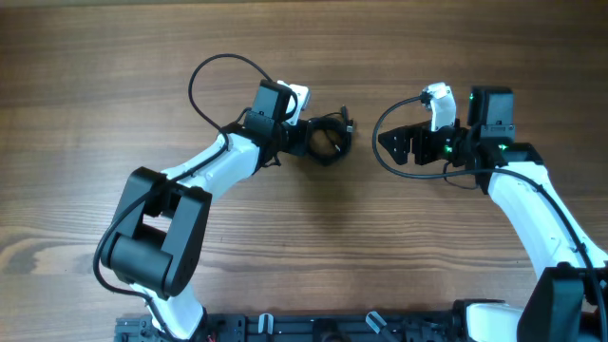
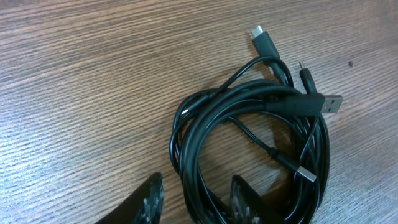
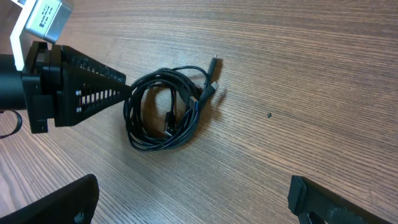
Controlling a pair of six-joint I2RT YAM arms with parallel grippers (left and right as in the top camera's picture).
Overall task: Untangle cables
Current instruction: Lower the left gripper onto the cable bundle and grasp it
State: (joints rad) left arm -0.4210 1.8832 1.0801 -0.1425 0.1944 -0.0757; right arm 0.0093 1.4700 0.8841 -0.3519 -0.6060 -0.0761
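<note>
Cables (image 2: 292,102) lie in 1 coil on your bench (image 1: 304,256), between the 2 claws. Your left claw (image 2: 198,196) is partly open, its tips either side of the coil's edge. Your right claw (image 3: 193,186) is wide open and holds nothing.

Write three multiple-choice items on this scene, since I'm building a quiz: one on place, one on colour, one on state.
1. Where on the table do the cables lie? A at the left gripper; B at the near edge; C in the far right corner.
2. Their colour? A white; B black; C red.
3. The right gripper is: A shut; B holding a plug; C open, empty.
Answers: A, they lie at its fingertips; B, every strand is black; C, its fingers stand wide apart, nothing between.
</note>
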